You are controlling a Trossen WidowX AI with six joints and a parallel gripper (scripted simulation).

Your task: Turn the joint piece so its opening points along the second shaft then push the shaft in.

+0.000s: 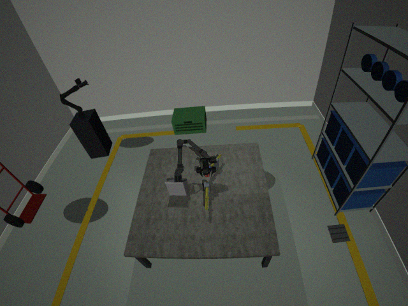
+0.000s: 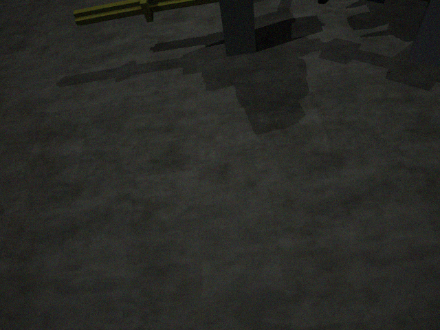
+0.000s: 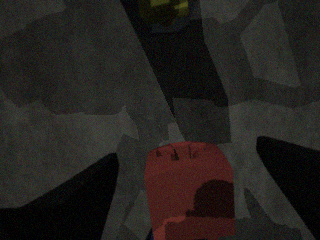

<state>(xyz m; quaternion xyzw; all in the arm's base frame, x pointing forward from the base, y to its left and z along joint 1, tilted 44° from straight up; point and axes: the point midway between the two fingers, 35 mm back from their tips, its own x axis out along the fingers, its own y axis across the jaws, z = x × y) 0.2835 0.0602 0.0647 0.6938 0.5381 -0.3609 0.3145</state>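
The red joint piece (image 1: pixel 206 175) (image 3: pixel 190 175) is over the bench (image 1: pixel 237 230) (image 2: pixel 213 213), in the space between the two shaft supports, and it seems not to have received the sliding shaft yet. Around it stands the end effector (image 1: pixel 206 171) (image 3: pixel 186 151), with its fingers spread wide; in the wrist view there is a gap on both sides of the red piece, and nothing is pinched. On one side of the piece is the near block (image 1: pixel 206 185) (image 2: pixel 238 28) with the near yellow shaft (image 1: pixel 206 199) (image 2: pixel 110 10), and on the other side is the far yellow shaft (image 1: pixel 218 156), which lies at an angle to the near one. The near shaft carries a small crosspiece (image 2: pixel 147 11), so I judge that this is the shaft for pushing. I think the step in hand is letting go of the joint piece after the turning, but whether its opening points straight along the second shaft I cannot tell from these views. The next move, if the direction is good, calls for lifting the open fingers away without rubbing the red piece, because a light touch could turn it again on its hinges. After this, the second shaft must be gripped and pushed in until it stops.
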